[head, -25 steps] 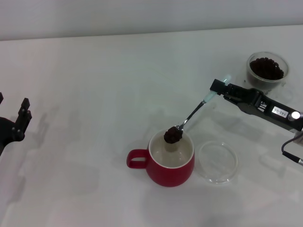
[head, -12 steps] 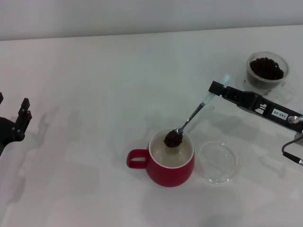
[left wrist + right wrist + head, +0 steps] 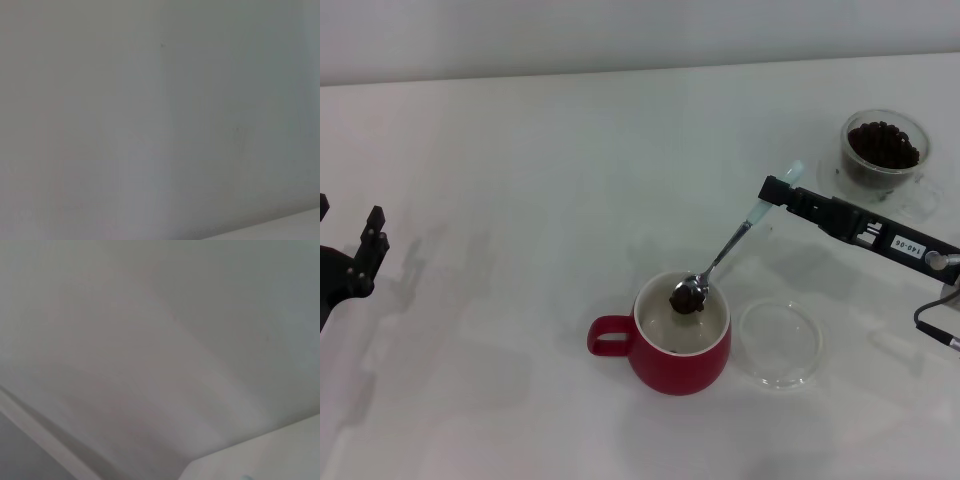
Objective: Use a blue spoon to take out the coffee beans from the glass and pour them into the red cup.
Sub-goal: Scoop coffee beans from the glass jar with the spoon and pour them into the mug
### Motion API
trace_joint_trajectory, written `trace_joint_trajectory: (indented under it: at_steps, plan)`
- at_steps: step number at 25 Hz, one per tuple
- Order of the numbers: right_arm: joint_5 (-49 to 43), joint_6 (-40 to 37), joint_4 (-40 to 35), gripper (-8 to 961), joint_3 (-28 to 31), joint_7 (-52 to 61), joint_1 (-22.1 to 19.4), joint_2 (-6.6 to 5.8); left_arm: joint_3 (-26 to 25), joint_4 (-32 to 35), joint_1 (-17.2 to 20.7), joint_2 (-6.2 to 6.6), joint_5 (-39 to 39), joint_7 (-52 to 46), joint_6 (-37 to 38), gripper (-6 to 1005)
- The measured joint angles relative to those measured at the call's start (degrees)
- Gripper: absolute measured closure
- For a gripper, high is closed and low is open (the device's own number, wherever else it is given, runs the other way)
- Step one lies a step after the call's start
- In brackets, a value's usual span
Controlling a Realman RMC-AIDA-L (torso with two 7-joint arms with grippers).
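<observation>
In the head view the red cup (image 3: 672,352) stands near the front middle of the table, handle to the left. My right gripper (image 3: 773,190) is shut on the pale blue handle end of the blue spoon (image 3: 730,245), which slants down to the cup. The spoon's bowl carries a clump of coffee beans (image 3: 685,297) just over the cup's cream inside. The glass (image 3: 885,152) with more dark beans stands at the far right. My left gripper (image 3: 365,250) is parked at the left edge, open and empty. Both wrist views show only blank grey-white surface.
A flat clear glass dish (image 3: 779,342) lies on the table right beside the red cup. The white table (image 3: 540,200) stretches to a pale back wall.
My right gripper has rolled slightly, keeping the spoon's loaded bowl over the red cup's mouth. The beans are still on the spoon. The left arm has not moved.
</observation>
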Motion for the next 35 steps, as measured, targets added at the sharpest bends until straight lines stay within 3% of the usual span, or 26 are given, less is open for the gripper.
trace_joint_trajectory:
  at_steps: [22, 30, 35]
  plan:
    - [0.05, 2.44, -4.89, 810, -3.82, -11.26, -0.05, -0.15, -0.01, 0.0, 0.17, -0.02, 0.0, 0.0, -0.31, 391]
    - [1.98, 3.71, -4.91, 810, -1.78, -4.07, -0.56, -0.29, -0.11, 0.0, -0.1, 0.0, 0.0, 0.0, -0.48, 391]
    - [3.83, 5.4, -5.06, 810, -0.71, -0.33, -1.29, -1.47, -0.25, -0.1, -0.53, 0.08, 0.0, 0.0, -0.66, 391]
